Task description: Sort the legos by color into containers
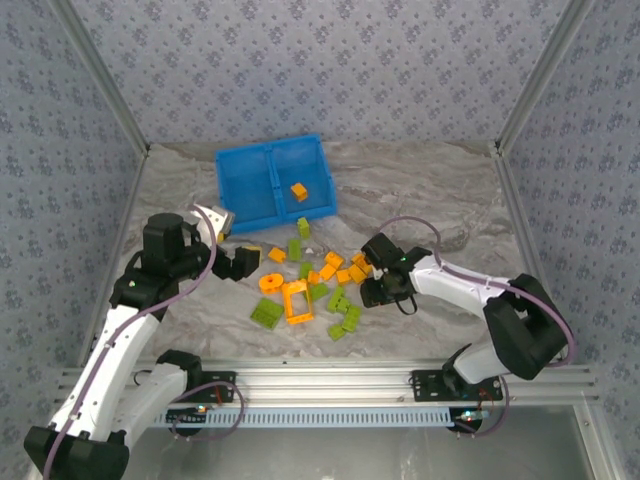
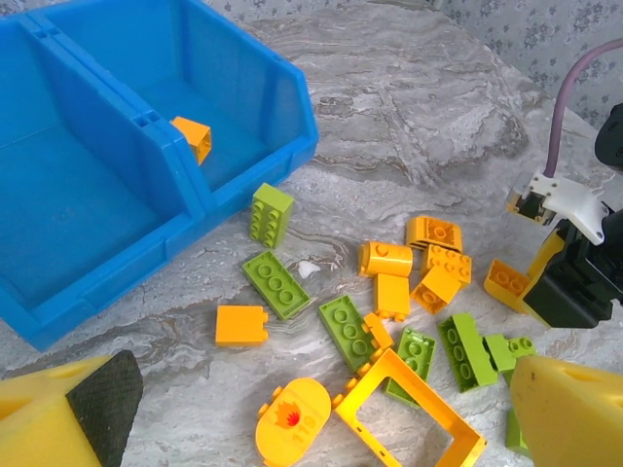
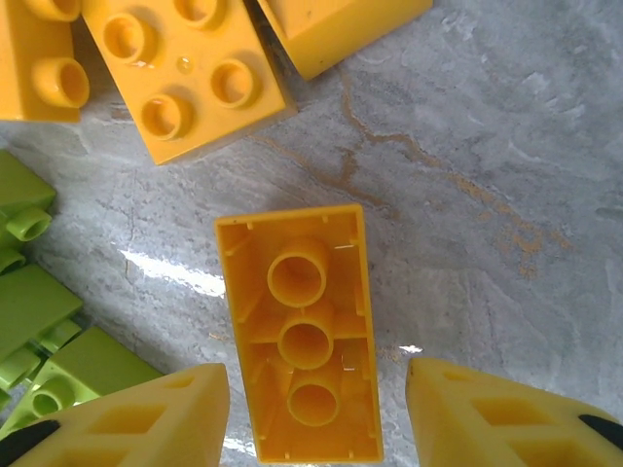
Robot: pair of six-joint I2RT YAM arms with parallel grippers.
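Orange and lime green legos lie scattered mid-table in front of the blue tray. One orange brick sits in the tray's right compartment; the left compartment holds nothing. My right gripper is low over the pile's right edge and open, its yellow fingers either side of an upturned orange brick with a gap on each side. My left gripper stands open at the pile's left. The round orange piece and the orange frame lie below it.
Green bricks and an orange four-stud brick lie close to the right gripper's left finger. Bare marble stretches to the right of the pile. Patterned walls and metal posts close in the table on three sides.
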